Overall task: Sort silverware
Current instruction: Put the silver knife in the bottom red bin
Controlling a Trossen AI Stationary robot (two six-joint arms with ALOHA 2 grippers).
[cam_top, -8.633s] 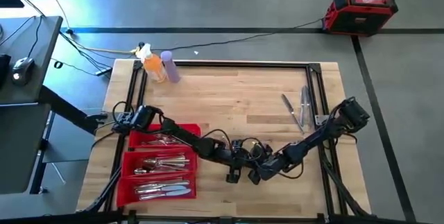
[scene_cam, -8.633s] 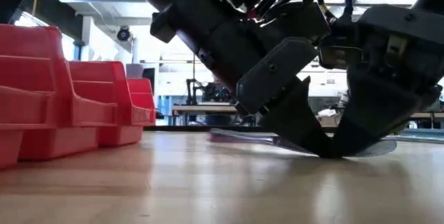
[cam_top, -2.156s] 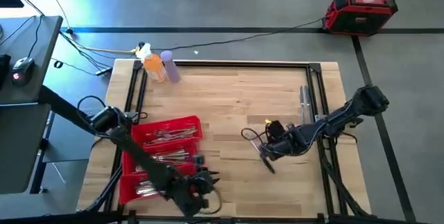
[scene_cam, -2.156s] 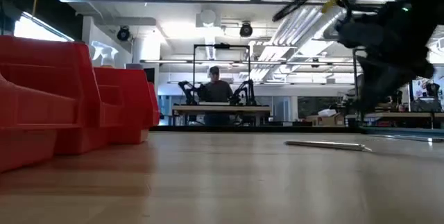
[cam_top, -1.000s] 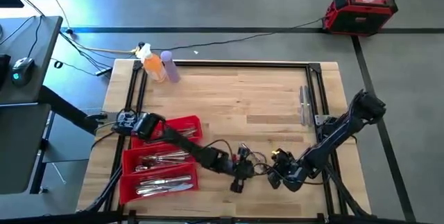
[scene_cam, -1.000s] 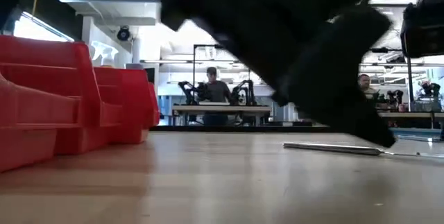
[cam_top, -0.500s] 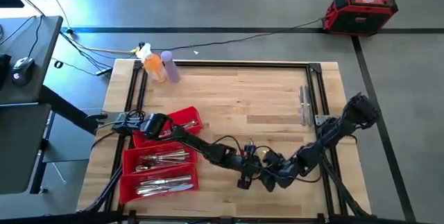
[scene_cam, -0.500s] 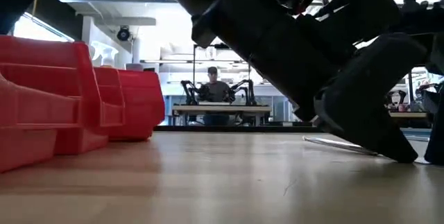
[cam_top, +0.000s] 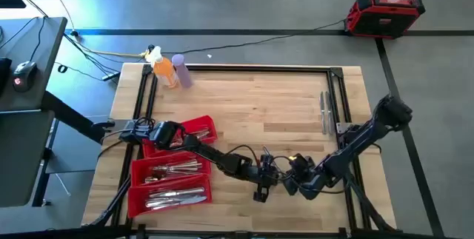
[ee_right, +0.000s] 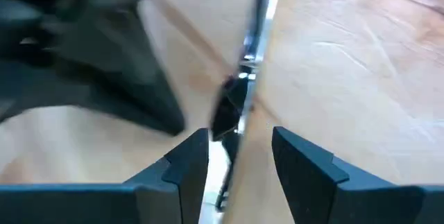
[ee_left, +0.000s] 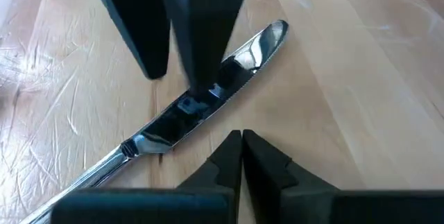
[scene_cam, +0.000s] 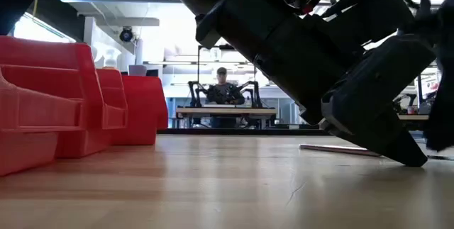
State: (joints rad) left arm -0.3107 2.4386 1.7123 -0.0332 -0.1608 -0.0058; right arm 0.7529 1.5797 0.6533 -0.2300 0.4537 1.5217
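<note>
A silver knife (ee_left: 239, 61) lies flat on the wooden table near its front edge, between my two grippers. My left gripper (ee_left: 241, 139) is shut, its tips right beside the knife's blade; it reaches in from the red tray's side (cam_top: 261, 189). My right gripper (ee_right: 239, 135) is open and comes from the table's right (cam_top: 290, 186). Its two fingers stand on either side of the knife (ee_right: 262, 16), just above it. More silverware (cam_top: 174, 171) lies sorted in the red tray (cam_top: 134, 187). Two further pieces (cam_top: 324, 112) lie by the right edge. My left gripper's shut fingertips (scene_cam: 415, 159) are down at the table top beside the knife's blade (ee_left: 187, 106); I cannot tell whether they touch it. My right gripper's fingers (ee_left: 142, 30) straddle the knife from above; I cannot tell whether either one touches it.
An orange and a purple bottle (cam_top: 168, 70) stand at the far left corner. The black frame rails (cam_top: 342, 106) run along the table's edges. Bare wood (cam_top: 252, 106) spreads across the middle and far part. A person sits at a bench in the room behind.
My right gripper has moved slightly toward the table's right, staying over the knife beside my left gripper. My left gripper has shifted a little toward the right and stays low at the table.
</note>
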